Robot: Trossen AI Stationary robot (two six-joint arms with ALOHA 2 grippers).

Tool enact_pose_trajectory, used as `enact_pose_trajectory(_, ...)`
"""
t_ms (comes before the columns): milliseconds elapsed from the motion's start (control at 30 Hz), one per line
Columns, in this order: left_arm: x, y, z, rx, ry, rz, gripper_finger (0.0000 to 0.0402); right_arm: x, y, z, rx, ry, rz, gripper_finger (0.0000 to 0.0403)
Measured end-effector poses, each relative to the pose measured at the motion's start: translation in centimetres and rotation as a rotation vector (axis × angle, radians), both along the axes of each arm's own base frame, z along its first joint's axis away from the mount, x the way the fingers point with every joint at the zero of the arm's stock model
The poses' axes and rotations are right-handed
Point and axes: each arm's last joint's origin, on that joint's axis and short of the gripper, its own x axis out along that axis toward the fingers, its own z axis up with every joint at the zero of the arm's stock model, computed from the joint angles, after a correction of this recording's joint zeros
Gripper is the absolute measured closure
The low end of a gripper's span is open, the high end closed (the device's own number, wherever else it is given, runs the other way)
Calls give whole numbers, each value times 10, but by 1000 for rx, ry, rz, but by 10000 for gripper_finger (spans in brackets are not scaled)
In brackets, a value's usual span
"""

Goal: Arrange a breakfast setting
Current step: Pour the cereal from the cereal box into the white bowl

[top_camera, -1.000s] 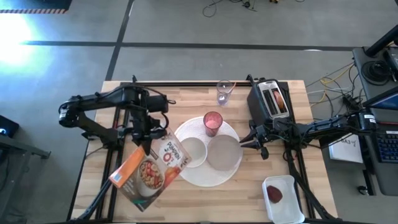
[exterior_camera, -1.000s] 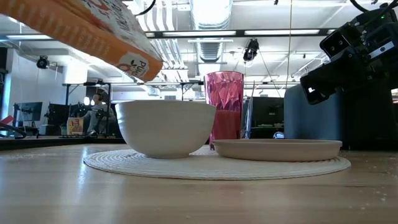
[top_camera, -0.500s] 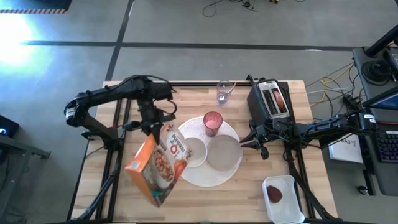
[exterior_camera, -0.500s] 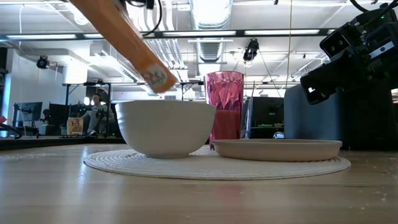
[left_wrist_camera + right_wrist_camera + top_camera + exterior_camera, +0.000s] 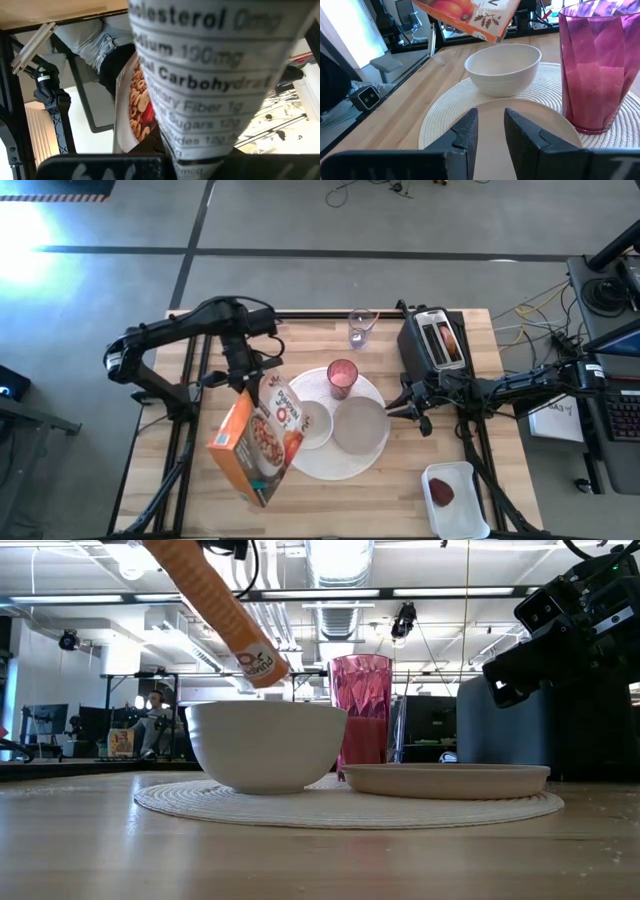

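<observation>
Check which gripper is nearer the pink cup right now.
Right. The right gripper waits just beside the pink cup, past the small pale plate. The left gripper holds the cereal box farther off, beyond the white bowl.

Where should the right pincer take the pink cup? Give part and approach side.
Grip the pink cup on its faceted side wall near mid-height, coming level from where the right pincer is. It stands upright on the big round white placemat. The small white bowl and the cereal box in the left pincer crowd its other side. The narrow finger gap likely must widen first.
</observation>
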Motion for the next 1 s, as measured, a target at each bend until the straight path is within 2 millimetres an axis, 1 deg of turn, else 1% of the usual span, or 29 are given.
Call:
enact_pose_trajectory(233,-2,-11,3,7,-8,-37,398,0,0,0,0,0,0,329)
enact_pose_trajectory(533,-3,-13,5,-2,16,-27,400,0,0,0,0,0,0,324)
enact_pose_trajectory(633,-4,-15,6,-15,50,-14,400,0,0,0,0,0,0,323)
enact_pose_trajectory(800,-4,-17,8,-99,139,25,401,0,0,0,0,0,0,329)
enact_pose_trajectory(1000,-1,-16,5,-98,153,31,401,0,0,0,0,0,0,326)
